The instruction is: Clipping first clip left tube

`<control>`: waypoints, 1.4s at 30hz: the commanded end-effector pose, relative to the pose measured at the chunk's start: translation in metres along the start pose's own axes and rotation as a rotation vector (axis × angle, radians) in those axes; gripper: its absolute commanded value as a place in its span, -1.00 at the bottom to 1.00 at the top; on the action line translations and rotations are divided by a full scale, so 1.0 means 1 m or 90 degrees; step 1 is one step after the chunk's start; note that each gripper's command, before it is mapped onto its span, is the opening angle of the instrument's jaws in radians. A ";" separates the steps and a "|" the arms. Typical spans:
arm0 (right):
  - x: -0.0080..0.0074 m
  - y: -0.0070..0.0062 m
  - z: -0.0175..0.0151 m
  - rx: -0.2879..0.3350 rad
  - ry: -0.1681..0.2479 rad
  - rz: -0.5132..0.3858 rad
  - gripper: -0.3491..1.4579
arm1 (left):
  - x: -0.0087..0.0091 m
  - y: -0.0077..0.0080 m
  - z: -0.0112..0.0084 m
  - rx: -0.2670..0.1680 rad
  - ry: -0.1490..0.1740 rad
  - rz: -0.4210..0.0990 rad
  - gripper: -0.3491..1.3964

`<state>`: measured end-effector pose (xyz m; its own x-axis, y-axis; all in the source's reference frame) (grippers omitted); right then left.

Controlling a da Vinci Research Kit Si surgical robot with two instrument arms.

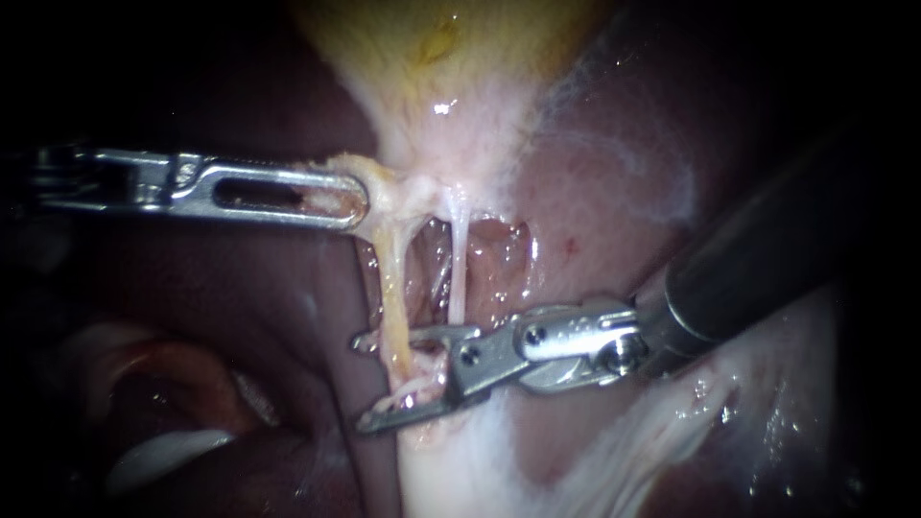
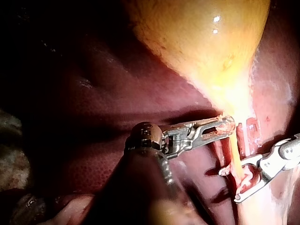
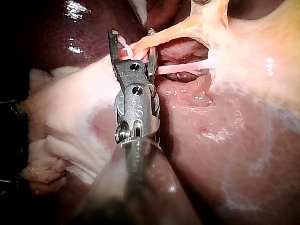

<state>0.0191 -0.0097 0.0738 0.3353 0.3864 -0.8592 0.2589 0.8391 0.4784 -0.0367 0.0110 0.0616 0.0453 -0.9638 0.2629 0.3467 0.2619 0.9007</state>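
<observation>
The yellowish left tube runs down from the gallbladder neck, with the thin white right tube beside it. My right instrument comes in from the right. Its jaws stand open, one on each side of the left tube's lower end. The right wrist view shows the same: the right instrument straddles the left tube with a gap showing. My left instrument is shut on the tissue at the gallbladder neck and holds it to the left. The left wrist view shows this left instrument too.
Dark red liver surrounds the tubes on both sides. Pale white tissue spreads below the right instrument's jaws. In the right wrist view, whitish folded tissue lies beside the right instrument's shaft.
</observation>
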 end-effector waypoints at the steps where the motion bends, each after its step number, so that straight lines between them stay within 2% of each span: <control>1: 0.0000 0.0000 0.0001 0.001 0.000 0.000 -0.06 | 0.0000 0.0000 0.0000 0.000 0.000 0.000 -1.00; 15: 0.0001 0.0003 0.0004 0.002 0.002 0.010 -0.12 | 0.0000 0.0000 0.0001 -0.001 0.000 0.000 -1.00; 17: 0.0001 0.0002 0.0001 0.003 0.003 0.033 -0.30 | 0.0000 0.0000 0.0001 -0.001 0.000 0.000 -1.00; 18: 0.0001 0.0001 -0.0002 0.006 0.004 0.033 -0.47 | 0.0000 0.0000 0.0001 -0.001 0.000 0.000 -1.00; 20: 0.0000 -0.0004 -0.0009 0.001 0.004 0.055 -0.92 | 0.0000 0.0000 0.0001 -0.001 0.000 0.000 -1.00; 21: -0.0001 -0.0005 -0.0011 -0.008 0.004 0.069 -1.00 | 0.0000 0.0000 0.0001 -0.001 0.000 0.000 -1.00; 23: -0.0002 -0.0005 -0.0013 -0.018 0.004 0.077 -1.00 | 0.0000 0.0000 0.0002 -0.001 0.000 0.000 -1.00; 42: -0.0006 -0.0005 -0.0016 -0.012 0.001 0.095 -1.00 | 0.0000 0.0000 0.0002 -0.001 0.000 0.000 -1.00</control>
